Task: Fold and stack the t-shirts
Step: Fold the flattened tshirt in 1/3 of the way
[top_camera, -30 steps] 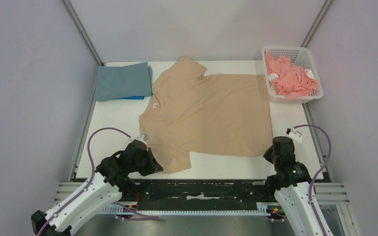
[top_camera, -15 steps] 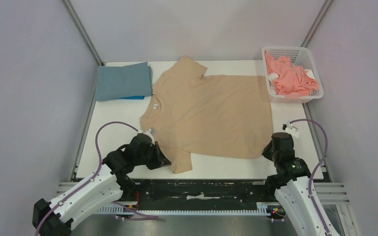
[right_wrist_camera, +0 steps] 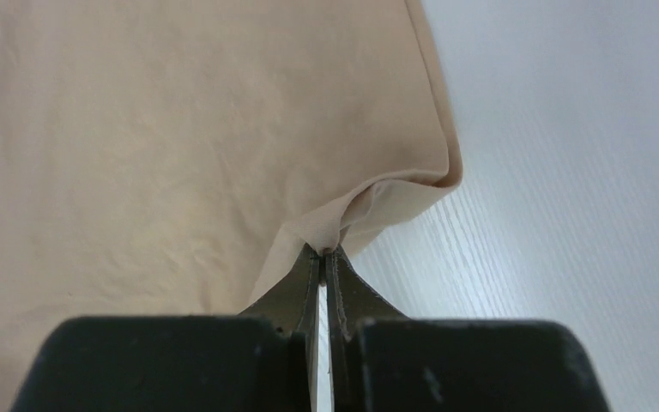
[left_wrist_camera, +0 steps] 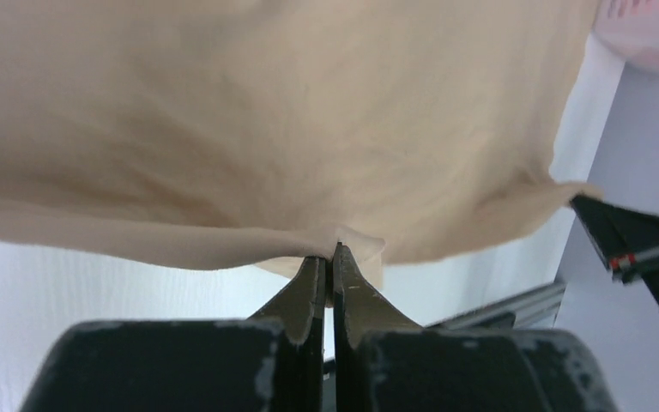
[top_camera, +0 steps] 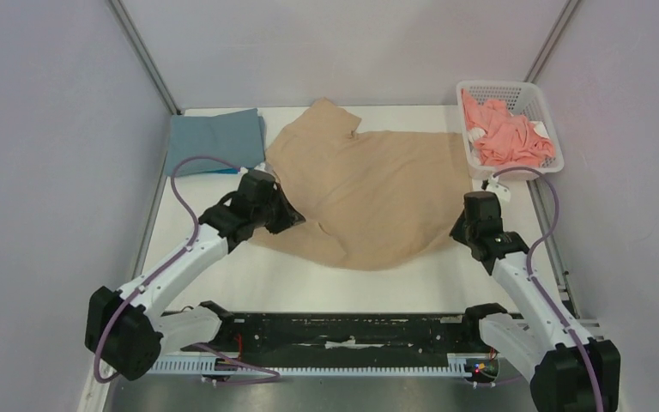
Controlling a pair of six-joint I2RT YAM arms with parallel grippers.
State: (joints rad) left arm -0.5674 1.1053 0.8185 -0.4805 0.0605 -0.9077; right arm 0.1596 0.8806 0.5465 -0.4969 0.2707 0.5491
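A tan t-shirt lies spread over the middle of the white table, its near half lifted and carried toward the back. My left gripper is shut on the shirt's near left edge; in the left wrist view the gripper pinches a fold of tan cloth. My right gripper is shut on the near right corner, seen in the right wrist view where the gripper bites the bunched hem of the shirt. A grey-blue t-shirt lies folded at the back left on a bright blue one. A coral pink t-shirt fills the basket.
The white lattice basket stands at the back right corner, close to my right arm. Metal frame rails run along the table's sides. Bare white tabletop shows between the shirt and the arm bases.
Both grippers have moved away from the near edge toward the back, pulling the tan shirt's near edge up and over. The near sleeve no longer lies flat.
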